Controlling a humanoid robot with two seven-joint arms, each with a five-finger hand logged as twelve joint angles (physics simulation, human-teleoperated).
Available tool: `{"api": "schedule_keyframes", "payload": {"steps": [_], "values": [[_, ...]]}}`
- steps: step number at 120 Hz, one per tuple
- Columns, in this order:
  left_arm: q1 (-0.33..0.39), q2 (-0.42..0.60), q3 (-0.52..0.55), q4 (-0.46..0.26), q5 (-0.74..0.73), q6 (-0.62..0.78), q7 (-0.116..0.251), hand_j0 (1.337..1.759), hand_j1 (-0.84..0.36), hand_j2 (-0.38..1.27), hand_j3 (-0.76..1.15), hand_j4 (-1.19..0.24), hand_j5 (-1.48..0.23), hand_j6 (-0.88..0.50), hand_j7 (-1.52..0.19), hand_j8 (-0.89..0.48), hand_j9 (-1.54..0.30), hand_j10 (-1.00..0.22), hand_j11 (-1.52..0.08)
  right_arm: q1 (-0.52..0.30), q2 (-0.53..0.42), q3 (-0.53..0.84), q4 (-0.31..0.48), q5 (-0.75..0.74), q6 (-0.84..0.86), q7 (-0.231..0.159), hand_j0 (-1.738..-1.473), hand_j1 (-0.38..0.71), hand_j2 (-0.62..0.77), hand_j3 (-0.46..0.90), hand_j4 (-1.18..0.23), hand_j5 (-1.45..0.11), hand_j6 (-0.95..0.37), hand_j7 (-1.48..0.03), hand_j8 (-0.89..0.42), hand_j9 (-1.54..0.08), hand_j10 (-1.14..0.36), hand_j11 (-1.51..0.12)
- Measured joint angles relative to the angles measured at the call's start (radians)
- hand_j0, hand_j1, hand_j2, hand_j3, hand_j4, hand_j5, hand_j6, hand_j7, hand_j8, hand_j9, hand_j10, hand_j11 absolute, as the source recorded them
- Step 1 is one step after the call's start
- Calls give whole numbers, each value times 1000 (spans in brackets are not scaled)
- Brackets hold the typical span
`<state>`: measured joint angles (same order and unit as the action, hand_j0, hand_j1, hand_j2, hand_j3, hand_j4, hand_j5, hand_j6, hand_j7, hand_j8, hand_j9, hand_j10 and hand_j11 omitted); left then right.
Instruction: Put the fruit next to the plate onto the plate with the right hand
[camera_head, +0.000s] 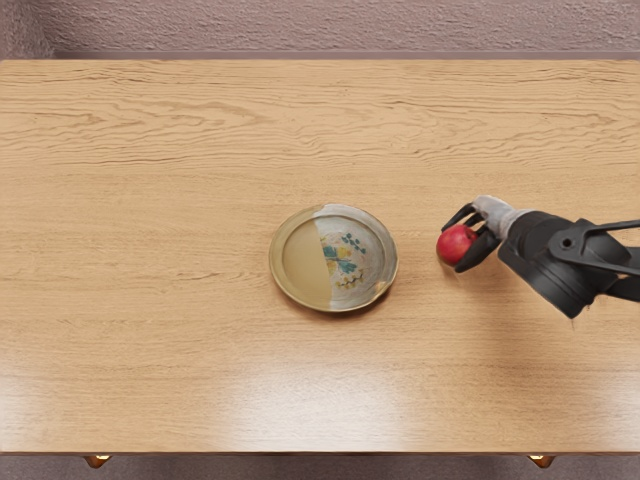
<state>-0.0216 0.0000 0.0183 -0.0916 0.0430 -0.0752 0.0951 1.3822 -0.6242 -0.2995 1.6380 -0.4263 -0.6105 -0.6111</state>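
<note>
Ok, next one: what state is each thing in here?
plate: flat on the table, nothing red on it.
red fruit: right of the plate, apart from it, held in the fingers.
right hand: curled around the red fruit.

One round ceramic plate (291, 262), half olive and half painted with a floral pattern. One small round red fruit (455, 243). One dark five-finger robot hand (494, 230). One light wooden surface (150, 200).
</note>
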Motion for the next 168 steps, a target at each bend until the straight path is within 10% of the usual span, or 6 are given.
{"api": "schedule_keyframes", "payload": {"steps": [55,103,168], "values": [[-1,0,0,0,0,0,0,1658,57,49,0,-244,-316,-244,-316,-244,-316,-244,-316,238,189,0,19,260,0,0,-1658,281,80,1,-533,-725,-412,-720,-497,-726,-547,-725],[-1,0,0,1,0,0,0,1658,58,49,0,-244,-316,-244,-316,-244,-316,-243,-316,263,388,-10,-115,323,0,0,-1658,278,97,0,-535,-723,-408,-713,-491,-726,-537,-726],[-1,0,0,0,0,0,0,1658,57,49,0,-244,-316,-244,-316,-244,-316,-243,-316,305,313,-8,-102,320,0,0,-1658,-188,-12,0,-136,-178,-127,-177,-133,-178,-136,-178]]}}
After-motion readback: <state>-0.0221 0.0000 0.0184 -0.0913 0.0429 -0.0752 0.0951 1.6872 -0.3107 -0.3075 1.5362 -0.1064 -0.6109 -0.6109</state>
